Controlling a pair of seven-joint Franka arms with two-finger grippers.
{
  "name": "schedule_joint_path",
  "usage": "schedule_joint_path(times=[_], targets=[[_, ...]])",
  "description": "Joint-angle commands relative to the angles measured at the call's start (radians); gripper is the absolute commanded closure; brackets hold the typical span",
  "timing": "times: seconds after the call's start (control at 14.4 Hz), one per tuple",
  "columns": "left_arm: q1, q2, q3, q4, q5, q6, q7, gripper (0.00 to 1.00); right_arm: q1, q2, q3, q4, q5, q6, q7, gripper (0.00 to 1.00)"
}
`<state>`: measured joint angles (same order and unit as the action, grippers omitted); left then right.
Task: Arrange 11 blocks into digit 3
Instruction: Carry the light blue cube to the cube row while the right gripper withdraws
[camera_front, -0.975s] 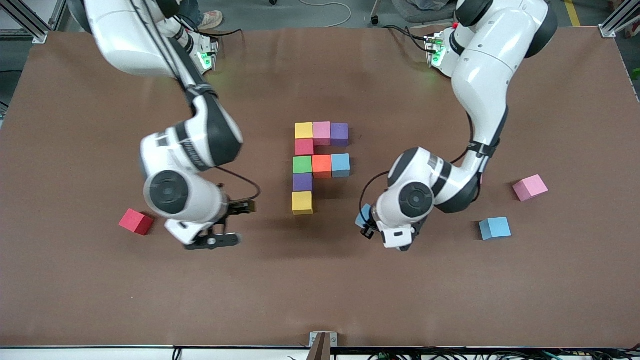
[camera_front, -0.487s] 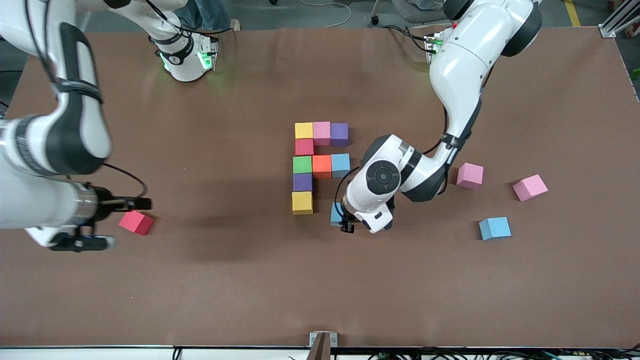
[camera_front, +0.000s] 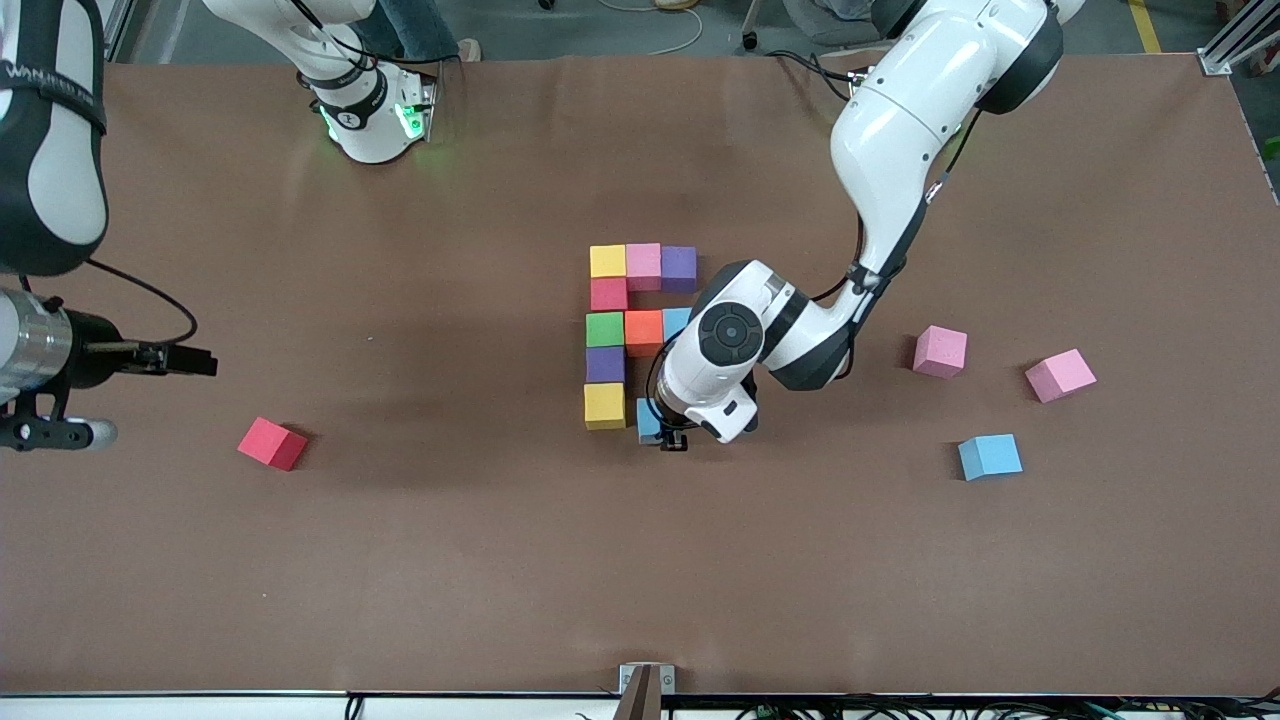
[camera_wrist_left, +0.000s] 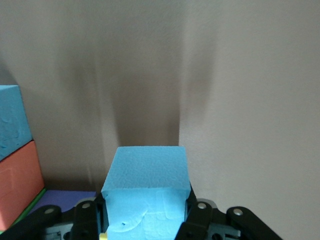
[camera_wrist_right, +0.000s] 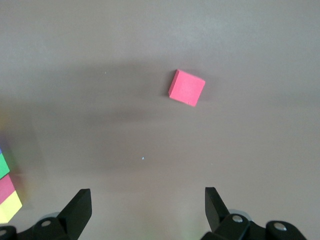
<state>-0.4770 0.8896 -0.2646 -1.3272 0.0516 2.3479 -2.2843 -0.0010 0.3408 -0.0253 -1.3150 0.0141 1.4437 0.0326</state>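
The partial figure has a yellow (camera_front: 608, 261), pink (camera_front: 643, 265) and purple (camera_front: 679, 267) bar, then a red block (camera_front: 608, 294). A green (camera_front: 604, 329), orange (camera_front: 643, 332) and light blue (camera_front: 682, 320) bar follows, then purple (camera_front: 604, 364) and yellow (camera_front: 604, 405). My left gripper (camera_front: 668, 437) is shut on a light blue block (camera_front: 648, 418) right beside that near yellow block. In the left wrist view the held block (camera_wrist_left: 145, 185) fills the gripper (camera_wrist_left: 145, 222). My right gripper (camera_front: 50, 434) is open and empty (camera_wrist_right: 147, 202) at its end of the table.
A loose red block (camera_front: 272, 443) lies near the right gripper and shows in the right wrist view (camera_wrist_right: 186, 88). Two pink blocks (camera_front: 940, 351) (camera_front: 1060, 375) and a light blue block (camera_front: 989, 456) lie loose toward the left arm's end.
My left gripper has carried the light blue block toward the figure, up to the near yellow block. My right arm has swung away toward its end of the table.
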Motion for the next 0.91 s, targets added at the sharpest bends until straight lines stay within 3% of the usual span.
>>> schedule_joint_path(times=[0.0, 0.84], targets=[[-0.015, -0.011, 0.011, -0.035, 0.001, 0.039, -0.026, 0.84, -0.013, -0.127, 0.011, -0.13, -0.019, 0.014, 0.007, 0.0], [-0.052, 0.014, 0.027, -0.044, 0.044, 0.059, -0.024, 0.84, -0.043, -0.143, 0.011, -0.012, -0.032, -0.1, 0.007, 0.0]])
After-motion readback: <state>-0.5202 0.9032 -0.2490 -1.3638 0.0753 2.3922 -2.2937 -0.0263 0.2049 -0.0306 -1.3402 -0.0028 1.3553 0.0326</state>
